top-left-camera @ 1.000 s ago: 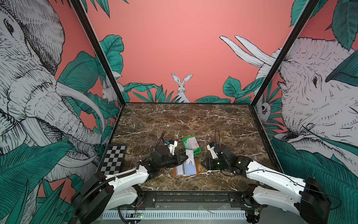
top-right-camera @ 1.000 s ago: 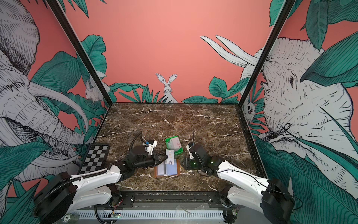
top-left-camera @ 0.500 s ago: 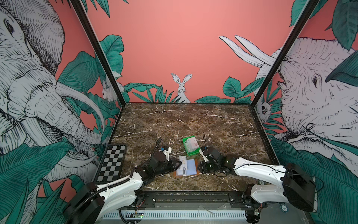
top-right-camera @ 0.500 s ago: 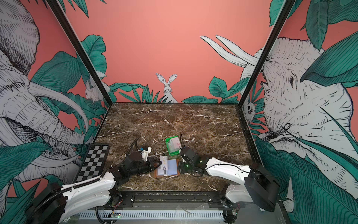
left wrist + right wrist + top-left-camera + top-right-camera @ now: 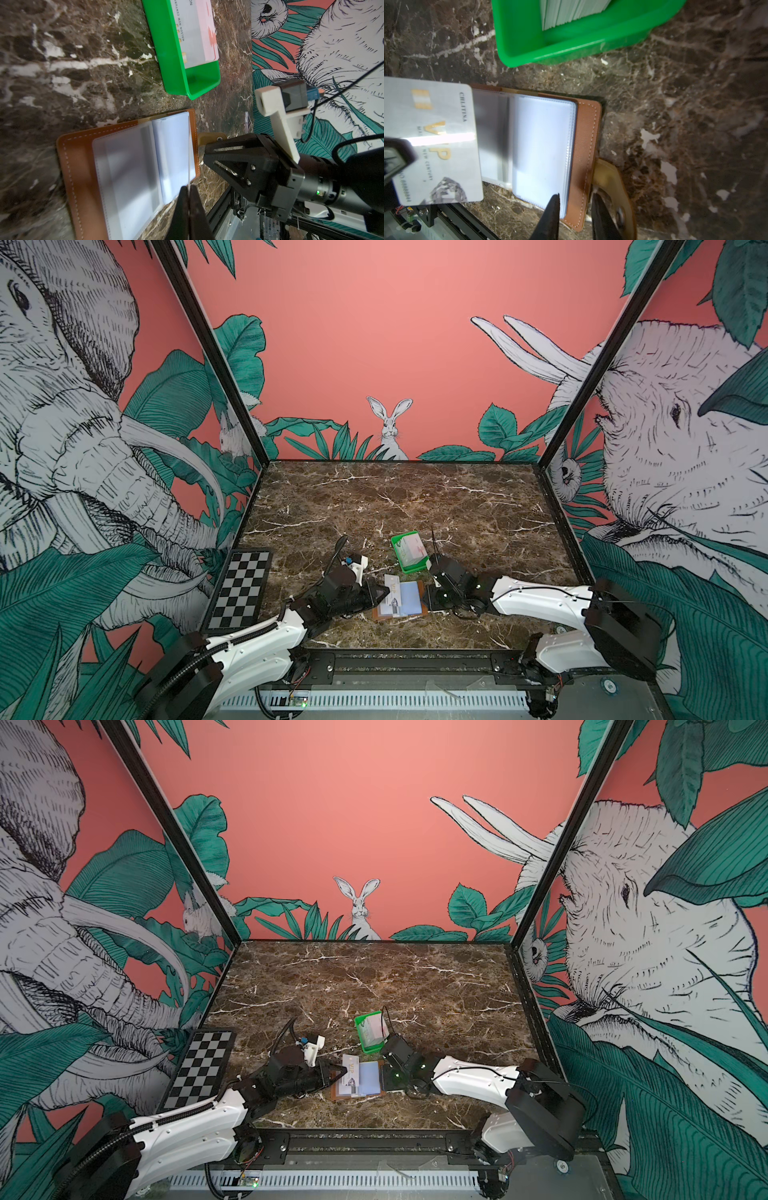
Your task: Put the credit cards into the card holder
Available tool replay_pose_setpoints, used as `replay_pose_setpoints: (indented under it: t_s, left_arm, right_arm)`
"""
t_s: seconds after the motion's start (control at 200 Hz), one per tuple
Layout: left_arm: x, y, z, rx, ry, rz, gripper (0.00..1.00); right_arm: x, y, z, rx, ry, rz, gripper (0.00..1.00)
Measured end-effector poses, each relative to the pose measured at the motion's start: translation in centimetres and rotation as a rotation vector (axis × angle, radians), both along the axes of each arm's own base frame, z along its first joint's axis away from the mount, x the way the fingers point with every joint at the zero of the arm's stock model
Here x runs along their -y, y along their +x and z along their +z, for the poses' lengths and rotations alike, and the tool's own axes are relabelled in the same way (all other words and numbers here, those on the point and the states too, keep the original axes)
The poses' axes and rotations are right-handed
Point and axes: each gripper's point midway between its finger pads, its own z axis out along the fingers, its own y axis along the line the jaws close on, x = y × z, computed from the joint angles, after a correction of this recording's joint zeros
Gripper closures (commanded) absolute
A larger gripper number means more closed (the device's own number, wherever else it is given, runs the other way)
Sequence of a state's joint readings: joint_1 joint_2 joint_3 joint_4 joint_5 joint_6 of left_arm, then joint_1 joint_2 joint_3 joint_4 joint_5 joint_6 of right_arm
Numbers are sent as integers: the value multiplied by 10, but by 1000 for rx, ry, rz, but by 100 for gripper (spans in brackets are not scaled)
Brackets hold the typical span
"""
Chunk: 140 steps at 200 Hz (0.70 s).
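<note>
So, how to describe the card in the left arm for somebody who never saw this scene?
Near the front edge of the marble table, a brown card holder lies open before a green tray. Over its left half, the jaws of the left gripper pinch one card. It is silver with gold VIP letters.

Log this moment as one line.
left hand: shut on card, over open card holder | right hand: jaws apart at holder's edge | green tray: holds cards

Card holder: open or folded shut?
Open: the card holder lies spread flat on the table, clear sleeves facing up, snap tab unfastened.
</note>
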<state>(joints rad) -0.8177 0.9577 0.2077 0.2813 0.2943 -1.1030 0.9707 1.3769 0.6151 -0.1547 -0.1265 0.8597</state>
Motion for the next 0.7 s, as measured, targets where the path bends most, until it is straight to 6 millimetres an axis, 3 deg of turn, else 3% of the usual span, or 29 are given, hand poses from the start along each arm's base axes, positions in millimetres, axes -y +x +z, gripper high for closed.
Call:
replay_pose_setpoints:
  t_s: [0.265,0.7]
  left_arm:
    - [-1,-3,-10,-24,19,-8,100]
    - [-6,-8,-20,-55,31,-1,100]
  right_arm:
    - [9,-8,-10,-8,-13,0,73]
    - [7,-7,-12,-3,-6,-9,77]
